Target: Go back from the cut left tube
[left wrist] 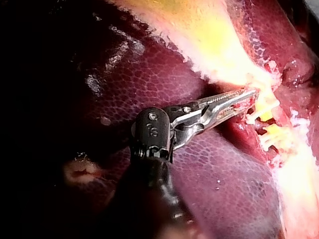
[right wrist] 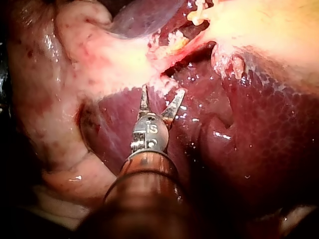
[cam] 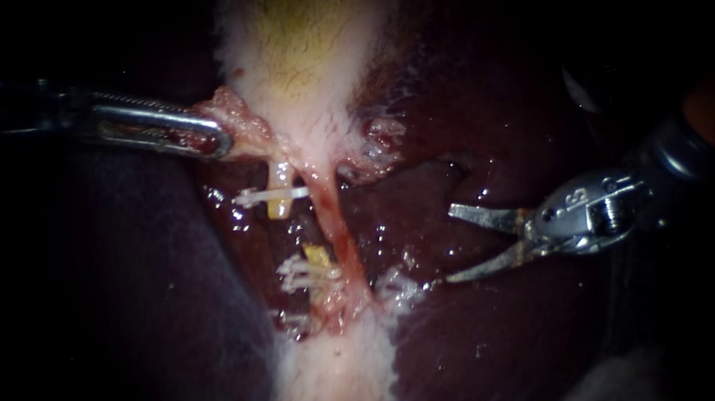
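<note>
The left tube is cut in two. Its upper stump [cam: 278, 196] hangs below the gallbladder [cam: 299, 56] and carries a white clip [cam: 269, 195]. The lower stump [cam: 317, 257] has clips [cam: 303, 275] across it. The pink right tube [cam: 339, 224] runs whole beside them. My right instrument [cam: 453, 245] stands to the right of both tubes, over the liver [cam: 487, 340], its jaws open and empty, apart from the tissue; it also shows in its wrist view [right wrist: 162, 92]. My left instrument [cam: 213, 138] holds a pink flap at the gallbladder's neck, jaws shut on it [left wrist: 245, 98].
Pale fatty tissue [cam: 336, 366] runs down from the clipped stumps. In the right wrist view a pale mottled fold [right wrist: 55, 99] lies beside the right instrument. Wet dark liver [left wrist: 164, 84] surrounds the left instrument's shaft.
</note>
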Action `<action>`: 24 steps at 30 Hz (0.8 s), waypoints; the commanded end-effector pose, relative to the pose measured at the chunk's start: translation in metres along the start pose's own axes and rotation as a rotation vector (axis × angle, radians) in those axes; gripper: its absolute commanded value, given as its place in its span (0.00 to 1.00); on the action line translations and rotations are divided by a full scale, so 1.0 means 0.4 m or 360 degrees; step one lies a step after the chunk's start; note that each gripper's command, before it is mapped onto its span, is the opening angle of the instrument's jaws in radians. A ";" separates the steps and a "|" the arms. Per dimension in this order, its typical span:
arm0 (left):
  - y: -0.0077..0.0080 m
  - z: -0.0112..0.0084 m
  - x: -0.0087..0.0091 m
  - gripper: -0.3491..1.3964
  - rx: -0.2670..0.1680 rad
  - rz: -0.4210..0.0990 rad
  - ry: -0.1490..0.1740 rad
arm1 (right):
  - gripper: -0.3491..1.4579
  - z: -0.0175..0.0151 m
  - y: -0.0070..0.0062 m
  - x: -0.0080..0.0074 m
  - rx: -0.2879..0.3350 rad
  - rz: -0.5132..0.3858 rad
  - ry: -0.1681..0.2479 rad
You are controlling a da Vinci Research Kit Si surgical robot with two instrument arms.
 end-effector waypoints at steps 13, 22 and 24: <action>-0.0069 0.0086 -0.0042 0.00 0.0015 0.0022 0.0009 | 0.99 -0.0002 -0.0001 -0.0001 0.0000 0.0000 0.0000; -0.0094 0.0114 -0.0059 0.00 0.0016 0.0029 -0.0001 | 0.99 -0.0002 -0.0001 -0.0001 -0.0001 0.0001 0.0000; -0.0094 0.0114 -0.0058 0.00 0.0016 0.0029 -0.0001 | 0.99 -0.0002 -0.0001 -0.0001 -0.0001 0.0001 0.0000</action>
